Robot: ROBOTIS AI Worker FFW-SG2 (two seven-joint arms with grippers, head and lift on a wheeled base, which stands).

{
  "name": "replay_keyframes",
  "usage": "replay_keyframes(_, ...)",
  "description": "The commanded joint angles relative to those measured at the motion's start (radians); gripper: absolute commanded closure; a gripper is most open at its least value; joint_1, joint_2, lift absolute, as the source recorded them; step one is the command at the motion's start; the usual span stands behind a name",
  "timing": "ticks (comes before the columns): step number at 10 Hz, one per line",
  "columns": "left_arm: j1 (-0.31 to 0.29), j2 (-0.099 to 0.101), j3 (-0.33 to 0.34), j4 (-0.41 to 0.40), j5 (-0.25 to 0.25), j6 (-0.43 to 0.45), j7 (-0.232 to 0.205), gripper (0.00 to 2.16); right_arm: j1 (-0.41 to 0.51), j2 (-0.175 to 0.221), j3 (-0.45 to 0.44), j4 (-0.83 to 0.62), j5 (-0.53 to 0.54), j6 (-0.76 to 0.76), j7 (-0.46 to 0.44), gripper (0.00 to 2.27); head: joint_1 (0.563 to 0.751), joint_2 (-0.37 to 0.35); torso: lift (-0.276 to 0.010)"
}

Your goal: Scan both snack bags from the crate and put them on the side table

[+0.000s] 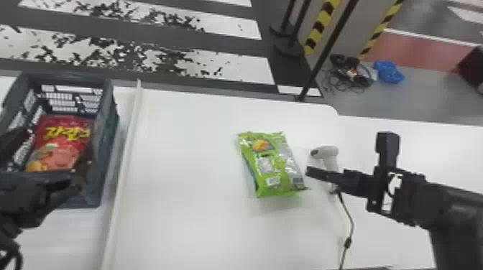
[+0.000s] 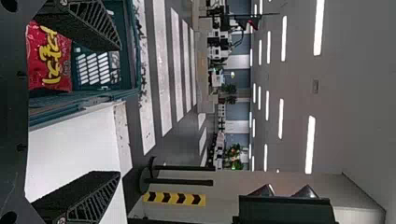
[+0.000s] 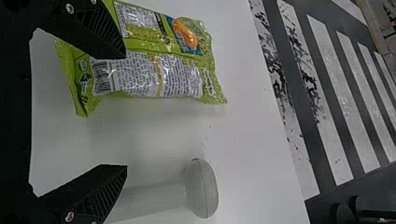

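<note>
Nearest me, my left tool (image 2: 119,110) hangs by the crate (image 1: 104,124), its fingers apart with nothing between them. Inside the crate lies the red bag (image 1: 59,142), one of the two I have to scan. To the right, the green bag (image 1: 275,165) lies on the counter (image 1: 187,161), barcode side up. My right tool (image 3: 126,111) is near it, fingers spread and empty, close to the scanner (image 1: 329,154); how well they line up with its handle I can't quite judge.

I take picking up the scanner as the step in hand. One finger overlaps the green bag in the right wrist view, so closing from here could nip it or push it askew. A shallow grip might let the scanner twist, and its cable (image 1: 352,222) could snag.

The right wrist view makes the barcode (image 3: 102,77) plain; the head view gives me the cable's run and the side table (image 1: 445,158).
</note>
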Motion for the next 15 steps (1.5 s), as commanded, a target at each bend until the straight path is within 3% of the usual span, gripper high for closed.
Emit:
replay_keyframes(1,0.000,0.000,0.000,0.000,0.000,0.000,0.000,0.04,-0.039,-0.009,0.036,0.054,0.013,0.017,0.042,0.10,0.695,-0.225,-0.087)
replay_keyframes(6,0.003,0.005,0.002,0.000,0.000,0.000,0.000,0.04,-0.136,-0.031,0.167,0.207,0.076,0.011,0.113,0.15,0.695,-0.176,-0.087)
replay_keyframes(7,0.003,0.005,0.002,0.000,0.000,0.000,0.000,0.04,-0.153,-0.038,0.179,0.233,0.082,0.011,0.128,0.45,0.695,-0.167,-0.087)
replay_keyframes(8,0.003,0.006,0.002,0.000,0.000,0.000,0.000,0.04,-0.165,-0.046,0.194,0.247,0.107,0.011,0.160,1.24,0.695,-0.160,-0.087)
replay_keyframes(9,0.003,0.008,0.003,0.000,0.000,0.000,0.000,0.04,-0.170,-0.046,0.194,0.247,0.108,0.030,0.160,2.26,0.695,-0.157,-0.087)
replay_keyframes(12,0.003,0.008,0.003,0.000,0.000,0.000,0.000,0.04,-0.148,-0.048,0.144,0.193,0.059,0.097,0.202,2.26,0.695,-0.153,-0.087)
replay_keyframes(15,0.003,0.006,0.003,0.000,0.000,0.000,0.000,0.04,-0.117,-0.046,-0.024,0.113,-0.105,0.165,0.216,2.26,0.695,-0.152,-0.087)
